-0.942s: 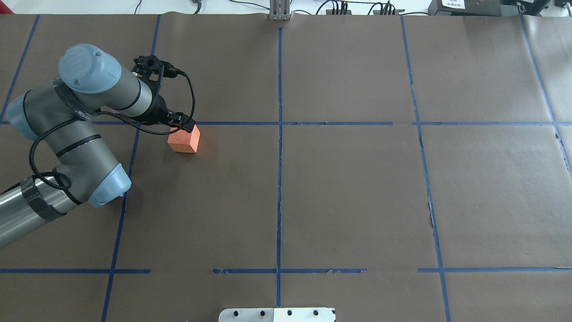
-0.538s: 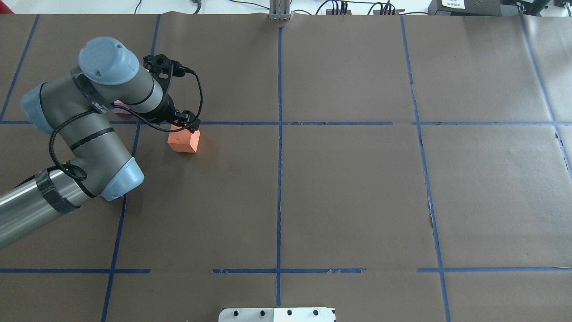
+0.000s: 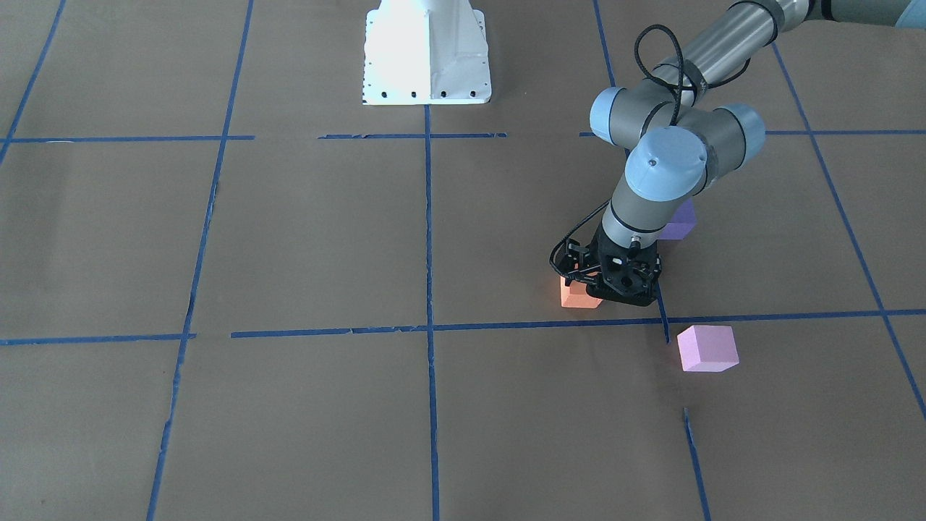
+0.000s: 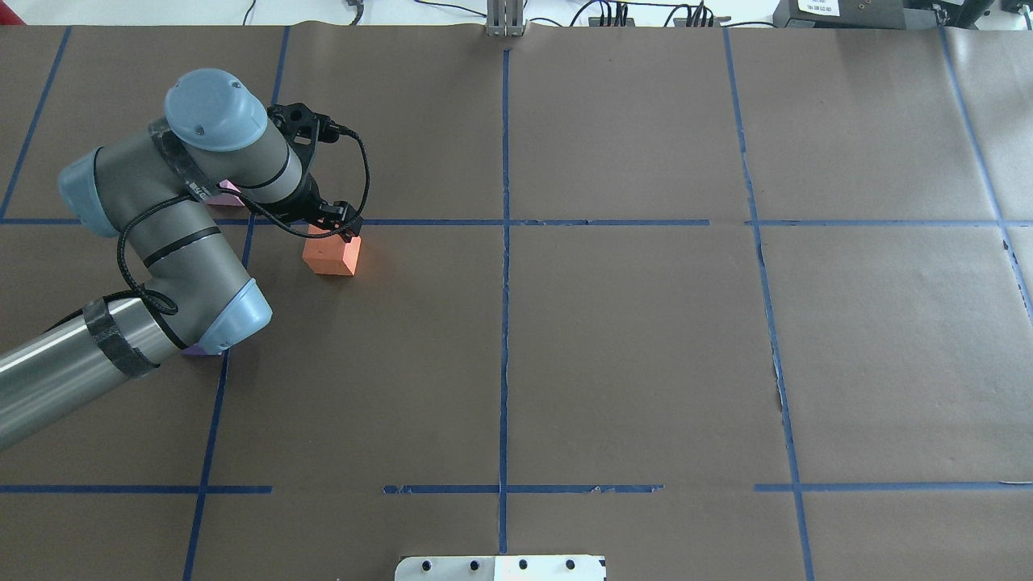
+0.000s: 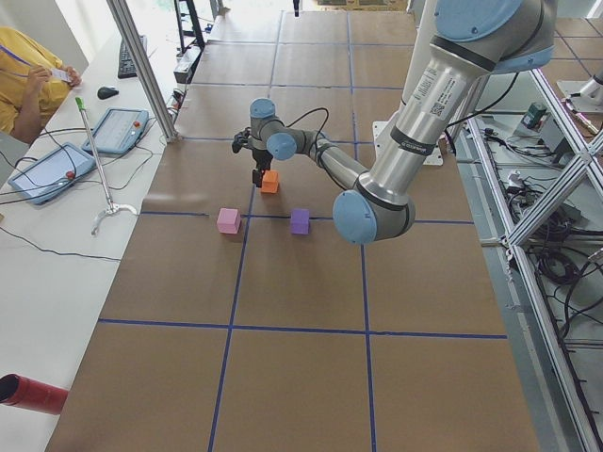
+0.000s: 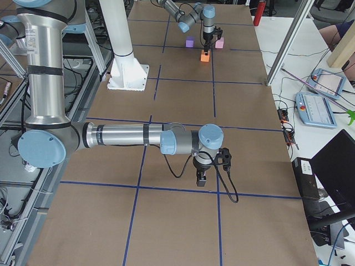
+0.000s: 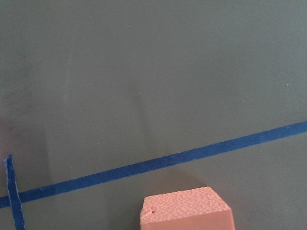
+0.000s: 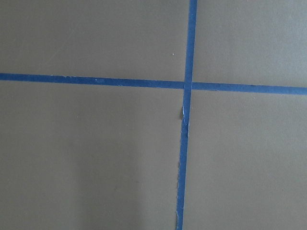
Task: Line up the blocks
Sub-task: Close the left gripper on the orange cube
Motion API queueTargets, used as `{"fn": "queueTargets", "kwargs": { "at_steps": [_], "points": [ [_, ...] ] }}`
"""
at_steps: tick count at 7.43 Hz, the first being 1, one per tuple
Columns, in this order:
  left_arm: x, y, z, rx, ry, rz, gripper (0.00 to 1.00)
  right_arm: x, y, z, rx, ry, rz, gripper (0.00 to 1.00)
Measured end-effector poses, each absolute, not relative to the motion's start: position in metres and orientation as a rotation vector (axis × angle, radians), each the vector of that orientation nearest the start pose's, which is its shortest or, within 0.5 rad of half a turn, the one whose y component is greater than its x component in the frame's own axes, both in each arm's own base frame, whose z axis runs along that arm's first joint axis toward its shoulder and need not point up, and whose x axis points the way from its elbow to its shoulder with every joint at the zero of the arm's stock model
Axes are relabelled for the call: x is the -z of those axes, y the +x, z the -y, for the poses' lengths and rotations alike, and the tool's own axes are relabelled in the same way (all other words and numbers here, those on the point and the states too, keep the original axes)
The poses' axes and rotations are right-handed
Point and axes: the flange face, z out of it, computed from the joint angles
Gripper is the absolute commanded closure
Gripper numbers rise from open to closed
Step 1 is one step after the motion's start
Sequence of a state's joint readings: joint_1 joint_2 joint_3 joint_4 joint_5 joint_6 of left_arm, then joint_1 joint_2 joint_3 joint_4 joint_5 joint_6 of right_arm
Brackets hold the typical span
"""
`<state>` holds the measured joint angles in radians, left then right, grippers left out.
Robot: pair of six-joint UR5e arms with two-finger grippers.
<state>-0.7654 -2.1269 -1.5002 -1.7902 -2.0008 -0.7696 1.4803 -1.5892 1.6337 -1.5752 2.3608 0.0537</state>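
Am hovering left gripper point(image 4: 342, 229) at far edge of orange block point(image 4: 329, 257), left side of desk point(image 4: 613, 339); likely lining it up with pink block point(image 3: 707, 348), purple block point(image 3: 681, 221); gripper opening hidden, cannot tell.

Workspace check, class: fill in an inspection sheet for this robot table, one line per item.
Surface: brown paper table with blue tape grid.
Job's things: orange block, pink block, purple block, apart, not in line.
Clutter: nothing seen.
End effectors: left end effector at the orange block, grip unclear; right end effector away from the blocks, state unclear.
Cables: black cable looped at the left wrist.
Surroundings: operator in yellow, tablet-like pendants beside the table.
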Motion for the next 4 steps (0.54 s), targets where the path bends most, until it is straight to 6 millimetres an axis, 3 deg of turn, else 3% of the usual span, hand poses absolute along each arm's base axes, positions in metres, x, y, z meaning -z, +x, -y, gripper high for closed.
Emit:
{"fn": "queueTargets", "kwargs": {
  "at_steps": [4],
  "points": [
    [-0.3435, 0.4542, 0.5548, -0.196, 0.179, -0.795, 0.06, -0.636, 0.0183, 0.4901, 0.051, -0.019, 0.791, 0.0]
  ]
}}
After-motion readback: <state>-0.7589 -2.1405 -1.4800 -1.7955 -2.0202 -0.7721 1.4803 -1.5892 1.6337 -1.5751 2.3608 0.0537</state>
